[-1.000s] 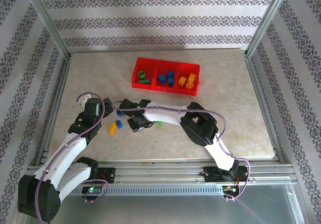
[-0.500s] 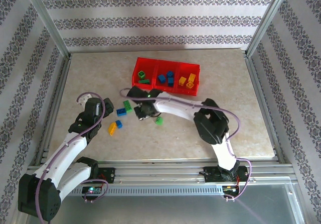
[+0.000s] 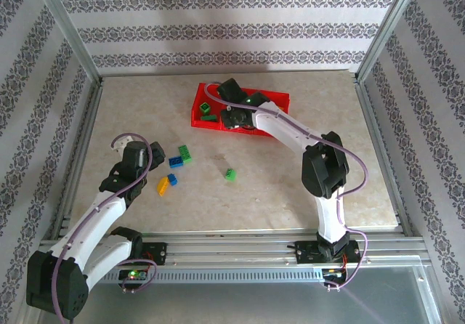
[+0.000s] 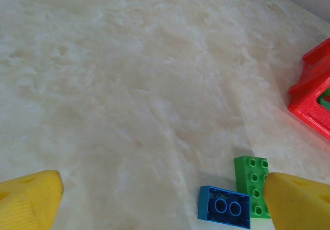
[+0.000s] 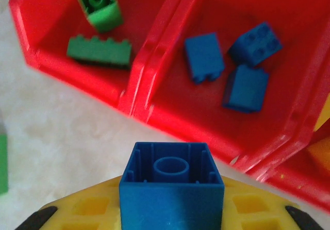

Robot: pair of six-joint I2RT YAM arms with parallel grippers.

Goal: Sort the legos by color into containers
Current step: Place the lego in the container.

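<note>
Right wrist: right gripper (image 5: pixel 171 201), pinching a blue brick (image 5: pixel 171 176), has swung from the table (image 3: pixel 290 171) to the tray's (image 5: pixel 135 80) near wall beside the blue bin (image 5: pixel 206 109); drop next; left gripper (image 4: pixel 164 199) spread

Red tray (image 3: pixel 207 124) was set far-centre: green legos (image 5: pixel 99 51) at left end, blue legos (image 5: pixel 205 57) mid-tray. Blue brick (image 5: pixel 171 183) was held at its near wall; loose legos (image 3: pixel 186 152) were scattered near-left.

Lab robot cell: aluminium frame (image 3: pixel 232 248), wallpapered panels (image 3: pixel 218 30), marble-look tabletop (image 3: pixel 290 164).
</note>
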